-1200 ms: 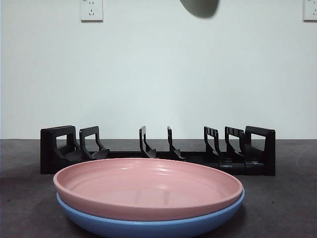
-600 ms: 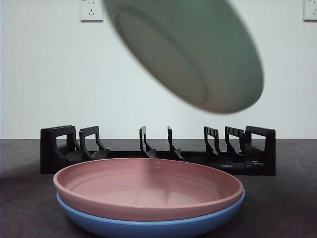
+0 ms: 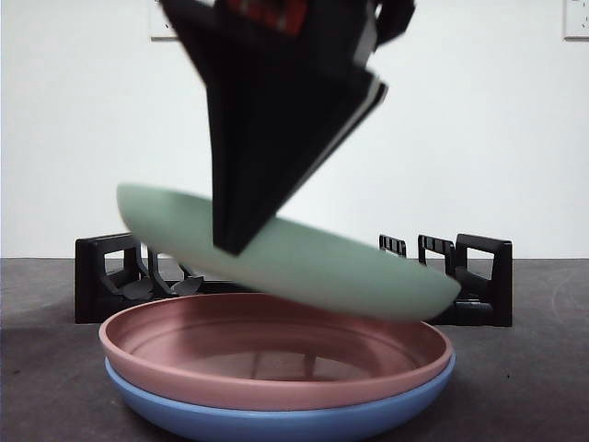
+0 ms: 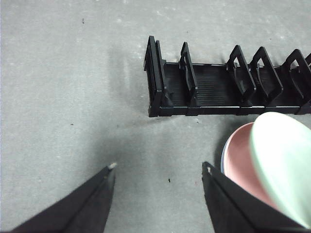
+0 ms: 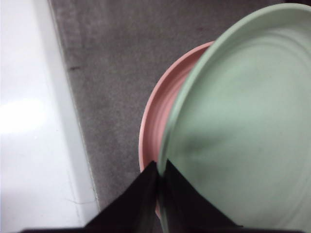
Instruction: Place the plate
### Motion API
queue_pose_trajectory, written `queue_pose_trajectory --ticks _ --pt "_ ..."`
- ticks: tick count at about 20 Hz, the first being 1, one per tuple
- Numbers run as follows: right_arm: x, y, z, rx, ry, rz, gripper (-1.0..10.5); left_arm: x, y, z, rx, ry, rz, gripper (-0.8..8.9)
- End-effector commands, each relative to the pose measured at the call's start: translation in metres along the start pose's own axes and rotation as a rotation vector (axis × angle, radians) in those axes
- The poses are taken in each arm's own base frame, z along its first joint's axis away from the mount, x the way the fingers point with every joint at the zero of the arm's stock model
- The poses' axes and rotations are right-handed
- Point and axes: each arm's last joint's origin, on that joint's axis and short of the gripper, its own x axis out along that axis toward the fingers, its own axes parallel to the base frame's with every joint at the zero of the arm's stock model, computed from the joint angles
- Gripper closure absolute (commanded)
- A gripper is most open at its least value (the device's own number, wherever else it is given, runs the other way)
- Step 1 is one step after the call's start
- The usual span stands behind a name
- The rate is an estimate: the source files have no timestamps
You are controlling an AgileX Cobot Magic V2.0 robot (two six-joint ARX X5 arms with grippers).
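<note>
A pale green plate [image 3: 304, 262] hangs tilted just above a pink plate [image 3: 276, 354] that is stacked on a blue plate [image 3: 276, 419]. My right gripper [image 5: 159, 182] is shut on the green plate's rim [image 5: 170, 145] and shows in the front view as a big dark wedge [image 3: 276, 120] coming down from above. The green plate [image 4: 284, 165] and pink plate [image 4: 240, 160] also show in the left wrist view. My left gripper [image 4: 158, 170] is open over bare table, off to the side of the stack.
A black slotted dish rack [image 3: 460, 276] stands behind the plates, partly hidden by the green plate; its empty slots show in the left wrist view [image 4: 214, 85]. A white wall with sockets [image 3: 575, 18] is at the back. A white strip [image 5: 29, 121] borders the table.
The green plate came down from the top of the view, swung from steeply tilted to nearly flat, and now hovers just above the pink plate. The right arm has dropped into view.
</note>
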Motion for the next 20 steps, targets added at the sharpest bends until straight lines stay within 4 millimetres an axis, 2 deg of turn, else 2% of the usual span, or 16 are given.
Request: queue_pose_trajectory --ticks 1,9,12,16,17,20 --pt "0.008 0.005 0.003 -0.063 0.013 0.000 9.4 -0.002 -0.001 0.004 -0.006 -0.020 -0.002 5.36" --pt "0.035 0.011 0.001 -0.092 0.100 0.015 9.4 -0.002 -0.001 0.004 -0.006 -0.020 -0.001 5.36" --pt "0.038 0.012 0.001 -0.093 0.108 0.027 9.3 -0.002 -0.001 0.004 -0.006 -0.020 -0.001 5.35" --pt "0.038 0.013 0.001 -0.077 0.107 0.050 8.0 -0.002 -0.001 0.004 -0.006 -0.020 -0.001 5.35" --pt "0.035 0.012 0.003 -0.071 0.103 0.049 7.9 -0.002 -0.001 0.004 -0.006 -0.020 -0.001 5.35" --pt "0.009 0.005 0.020 -0.044 0.035 0.043 7.7 -0.002 -0.001 0.004 -0.006 -0.020 -0.001 5.35"
